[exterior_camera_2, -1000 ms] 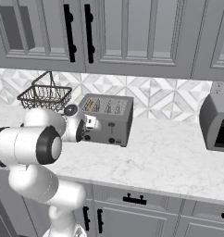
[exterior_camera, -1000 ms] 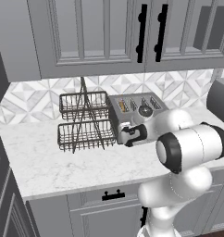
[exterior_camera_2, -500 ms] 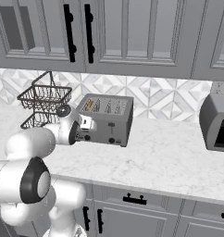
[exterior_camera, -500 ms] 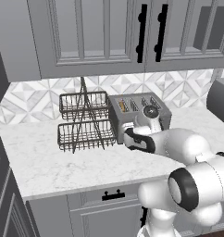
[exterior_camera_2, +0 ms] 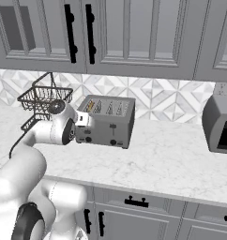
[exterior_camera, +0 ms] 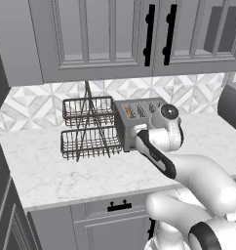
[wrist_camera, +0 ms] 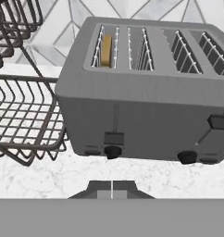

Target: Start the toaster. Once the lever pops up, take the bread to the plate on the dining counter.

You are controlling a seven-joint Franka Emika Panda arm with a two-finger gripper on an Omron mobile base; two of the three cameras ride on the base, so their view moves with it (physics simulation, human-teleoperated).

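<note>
The brushed-steel toaster [exterior_camera: 139, 114] [exterior_camera_2: 107, 121] [wrist_camera: 146, 92] stands on the marble worktop against the backsplash. A golden slice of bread [wrist_camera: 106, 50] [exterior_camera_2: 90, 106] sits deep in its leftmost slot. The left lever [wrist_camera: 114, 138] is low on its track above a black knob [wrist_camera: 112, 151]. The right lever [wrist_camera: 220, 122] sits higher. My gripper [wrist_camera: 112, 187] is shut and holds nothing, just in front of and below the left lever. My hand [exterior_camera: 142, 141] [exterior_camera_2: 81, 120] hovers at the toaster's front left corner. The plate and dining counter are out of view.
A two-tier wire basket rack [exterior_camera: 88, 129] [exterior_camera_2: 42, 99] [wrist_camera: 21, 115] stands close to the toaster's left. A dark appliance [exterior_camera_2: 221, 124] [exterior_camera: 232, 105] is on the worktop [exterior_camera_2: 171, 159] at far right. Upper cabinets hang overhead.
My elbow has swung down and toward the cameras. The hand has stayed at the toaster's front left corner.
</note>
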